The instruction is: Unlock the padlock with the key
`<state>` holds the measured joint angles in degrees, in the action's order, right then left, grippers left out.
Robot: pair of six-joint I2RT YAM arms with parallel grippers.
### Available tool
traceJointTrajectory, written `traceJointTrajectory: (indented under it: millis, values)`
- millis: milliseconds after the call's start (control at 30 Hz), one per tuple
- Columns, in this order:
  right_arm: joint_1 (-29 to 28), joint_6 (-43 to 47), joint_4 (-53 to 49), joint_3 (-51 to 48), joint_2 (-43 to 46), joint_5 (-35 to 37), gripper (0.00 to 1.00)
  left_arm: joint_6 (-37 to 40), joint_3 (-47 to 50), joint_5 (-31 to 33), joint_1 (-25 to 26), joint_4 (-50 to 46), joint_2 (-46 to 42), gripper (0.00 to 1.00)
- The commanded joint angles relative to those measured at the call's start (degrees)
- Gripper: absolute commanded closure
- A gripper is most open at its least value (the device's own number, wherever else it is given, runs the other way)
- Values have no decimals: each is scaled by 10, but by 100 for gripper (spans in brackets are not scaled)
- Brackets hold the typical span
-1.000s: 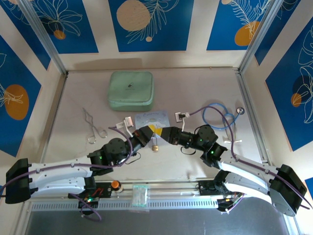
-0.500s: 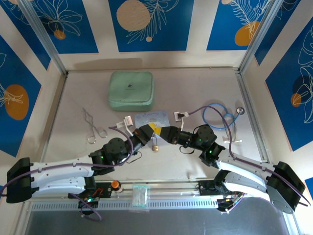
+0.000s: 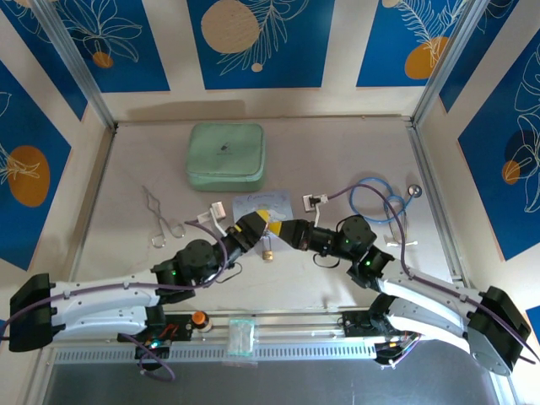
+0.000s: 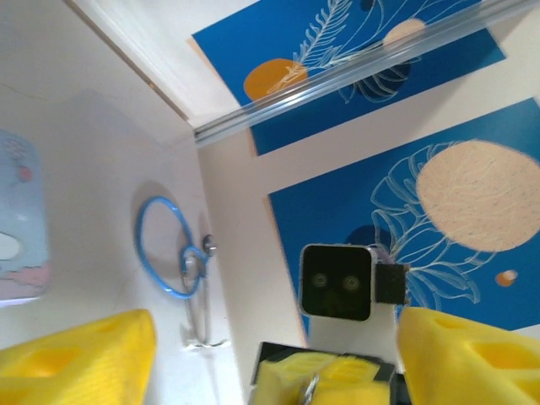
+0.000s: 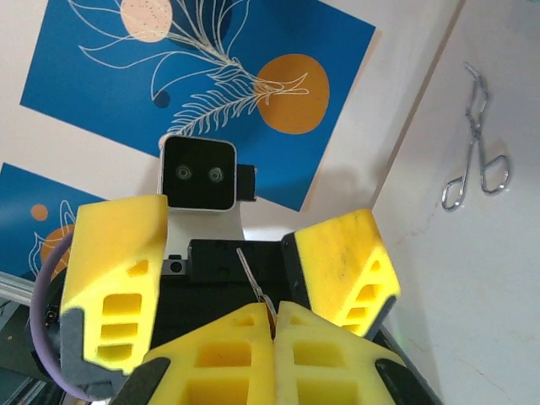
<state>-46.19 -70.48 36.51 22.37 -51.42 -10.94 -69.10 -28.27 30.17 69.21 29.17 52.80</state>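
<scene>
In the last second the two claws have swapped roles: the left claw (image 5: 229, 268), pinched shut a moment ago, has sprung wide, while the right claw (image 5: 272, 316) has closed the rest of the way. This reads as a hand-over of the key (image 5: 253, 283) from left to right. In the right wrist view the right claw's yellow fingers are pressed flat together, with a thin silvery sliver clamped between them and standing up out of the tips; I take that to be the key, though it is too slim to make out any teeth. The left claw faces it head-on, its fingers spread well apart on either side of that sliver and touching nothing I can see. The left wrist view agrees: wide yellow fingers at the frame's edges and the right claw's closed tips between them. So the key now sits with the right claw alone, and the left is free, probably to steady the lock. From above, the padlock (image 3: 267, 252) sits just on the near side of where the two claws meet, close under their tips and held by neither; it appears to lie on the table (image 3: 337, 152), not yet unlocked.
</scene>
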Motion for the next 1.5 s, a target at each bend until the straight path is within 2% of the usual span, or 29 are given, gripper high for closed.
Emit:
traceJointTrajectory:
  millis: [0, 67, 233, 433, 567, 667, 800, 1033, 1233, 1400, 1467]
  values:
    - [16, 13, -114, 1, 26, -5, 100, 19, -5, 38, -13, -130, -52, 17]
    - [22, 23, -193, 10, 38, 6, 100, 38, -22, 49, -17, -223, -74, 12]
    - [36, 54, -381, 43, 40, 34, 100, 113, -32, 21, -31, -322, -86, 1]
    - [42, 87, -463, 49, 35, 67, 100, 140, -48, -21, -44, -399, -21, 0]
    - [63, 94, -463, 39, 25, 62, 100, 164, -51, -70, -50, -356, 67, 7]
    - [70, 102, -462, 37, 16, 59, 100, 167, -58, -120, -75, -319, 127, 14]
    - [71, 113, -451, 36, 2, 57, 100, 179, -80, -161, -104, -288, 202, 18]
    - [79, 115, -448, 27, -9, 60, 100, 171, -110, -171, -104, -250, 297, 30]
    - [84, 111, -436, 14, -9, 54, 100, 163, -110, -169, -104, -215, 345, 39]
    - [85, 106, -422, 2, -12, 48, 100, 150, -113, -170, -104, -203, 386, 41]
    - [85, 104, -418, -2, -14, 49, 100, 141, -106, -164, -104, -192, 393, 46]
